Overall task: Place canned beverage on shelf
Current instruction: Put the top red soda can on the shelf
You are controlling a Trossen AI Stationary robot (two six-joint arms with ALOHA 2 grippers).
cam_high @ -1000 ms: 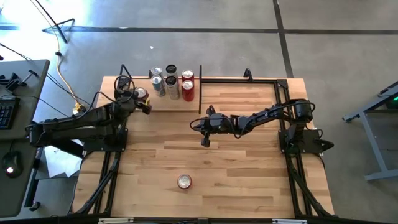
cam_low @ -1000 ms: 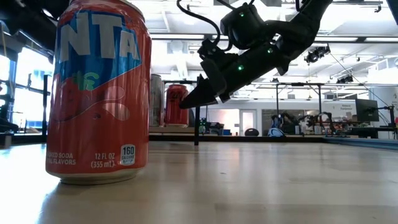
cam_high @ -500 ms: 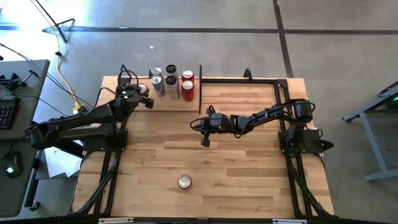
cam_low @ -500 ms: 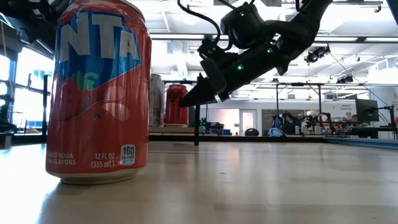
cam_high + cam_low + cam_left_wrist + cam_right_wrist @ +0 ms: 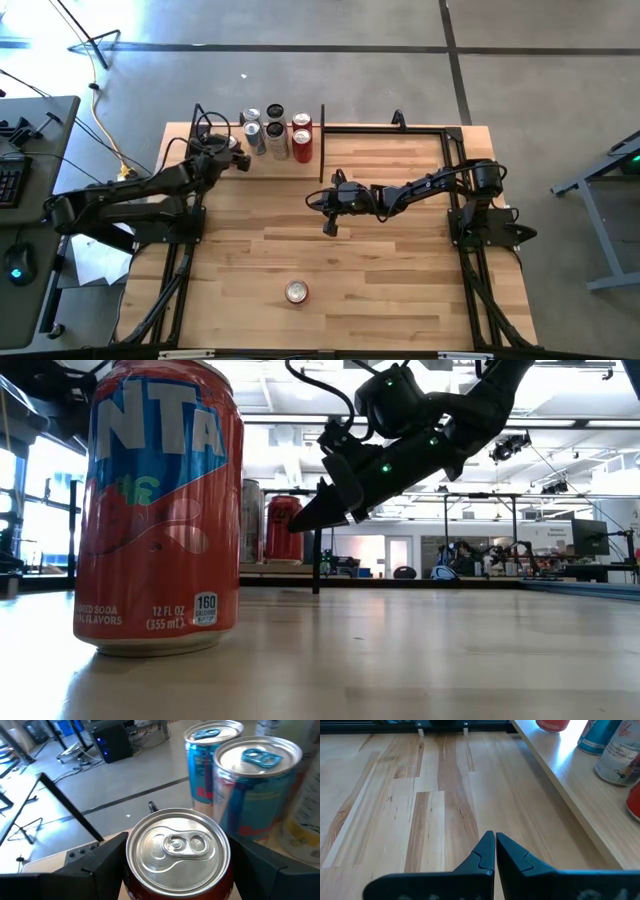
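Observation:
My left gripper [image 5: 230, 148] is shut on a red-sided can with a silver top [image 5: 177, 845], over the left end of the shelf [image 5: 262, 164]. The shelf is a pale board with black rod uprights [image 5: 322, 140] at the table's far edge. Several cans [image 5: 276, 133] stand on it just right of the held can, and two blue ones [image 5: 252, 785] show close ahead in the left wrist view. My right gripper [image 5: 330, 226] is shut and empty, above mid-table [image 5: 305, 520]. A red Fanta can [image 5: 296, 291] stands on its base near the table's near edge [image 5: 160, 510]. My left gripper pinches the can's side wall [image 5: 131, 875] just below the rim, one finger [image 5: 97, 867] on each side, the other finger [image 5: 270, 865] opposite. The fingers come level from the table's left. The can stands upright. Whether its base rests on the shelf I cannot tell.
The shelf edge [image 5: 570, 800] with its cans runs beside my right gripper [image 5: 495, 845]. Bare slatted tabletop [image 5: 400, 270] lies between the shelf and the Fanta can. A black frame rail [image 5: 400, 127] runs along the far right edge.
My left gripper has carried the can a little toward the table's far edge and toward the cans on the shelf, keeping it upright. My right arm has kept still.

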